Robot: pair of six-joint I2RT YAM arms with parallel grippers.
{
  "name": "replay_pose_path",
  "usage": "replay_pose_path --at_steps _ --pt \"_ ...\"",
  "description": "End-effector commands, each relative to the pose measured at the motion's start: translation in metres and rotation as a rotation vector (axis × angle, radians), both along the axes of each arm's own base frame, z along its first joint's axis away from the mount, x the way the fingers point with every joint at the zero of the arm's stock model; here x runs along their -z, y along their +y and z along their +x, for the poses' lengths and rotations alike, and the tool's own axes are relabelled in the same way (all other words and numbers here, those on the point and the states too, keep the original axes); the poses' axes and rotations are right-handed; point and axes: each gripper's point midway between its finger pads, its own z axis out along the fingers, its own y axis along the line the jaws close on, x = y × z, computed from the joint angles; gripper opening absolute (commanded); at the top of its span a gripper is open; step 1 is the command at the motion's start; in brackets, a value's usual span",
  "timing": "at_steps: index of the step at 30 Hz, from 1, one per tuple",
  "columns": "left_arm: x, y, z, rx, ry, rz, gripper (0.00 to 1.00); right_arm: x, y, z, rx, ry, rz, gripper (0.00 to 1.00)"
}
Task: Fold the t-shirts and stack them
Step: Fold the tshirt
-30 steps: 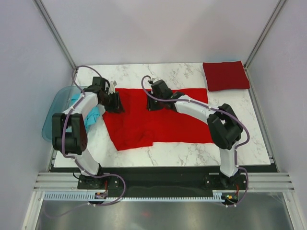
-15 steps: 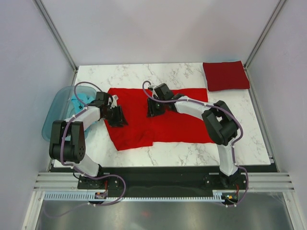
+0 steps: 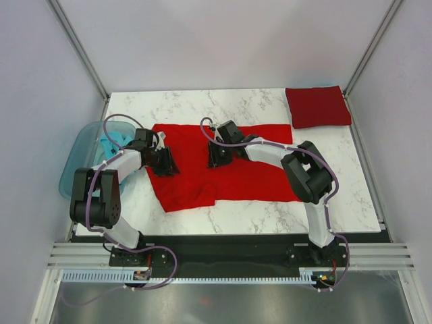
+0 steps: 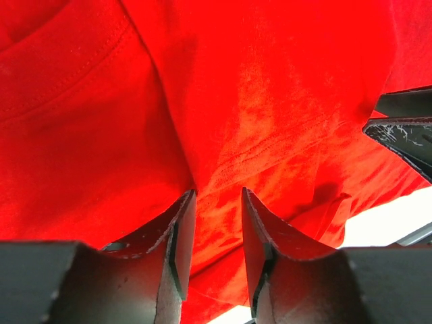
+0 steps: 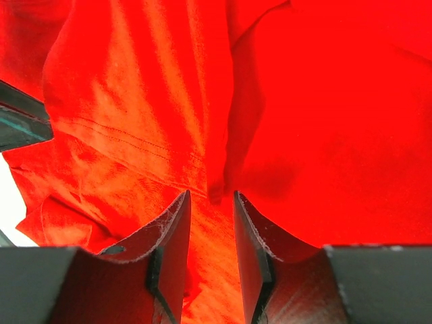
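Note:
The bright red t-shirt [image 3: 250,169] lies spread across the middle of the table, its left part rumpled. My left gripper [image 3: 167,163] is down on the shirt's left side and my right gripper [image 3: 214,155] is on its middle, a hand's width apart. In the left wrist view the left gripper [image 4: 217,192] is open, tips on red cloth [image 4: 270,101], with a crease running up from the gap. In the right wrist view the right gripper [image 5: 211,194] is likewise open over a fold of the red shirt [image 5: 337,135]. A darker crimson t-shirt [image 3: 317,106] lies folded square at the back right.
A translucent blue tub [image 3: 81,162] sits off the table's left edge with teal-blue cloth [image 3: 111,144] in it. Bare marble [image 3: 270,212] runs along the near side of the red shirt. Each wrist view catches the other gripper's black fingers [image 4: 405,128] at its edge.
The left arm swung toward the near side, and its gripper, already over the shirt's left part, came down a little. The right gripper shifted only slightly. The shirt has hardly moved.

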Motion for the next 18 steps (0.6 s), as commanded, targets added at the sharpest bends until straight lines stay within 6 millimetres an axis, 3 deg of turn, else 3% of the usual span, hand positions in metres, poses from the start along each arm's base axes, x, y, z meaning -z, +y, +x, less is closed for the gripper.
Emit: replay_pose_path --at_steps 1,11,18 --pt "-0.001 -0.007 0.008 -0.012 -0.012 -0.031 0.40 0.001 0.008 0.002 -0.013 -0.013 0.031 0.39" --pt "0.008 -0.007 0.003 -0.011 0.015 -0.021 0.29 0.006 0.009 -0.002 -0.010 0.017 0.039 0.36" --pt "0.007 -0.003 0.002 -0.015 -0.013 0.041 0.39 0.007 0.006 -0.004 0.002 0.020 0.030 0.36"
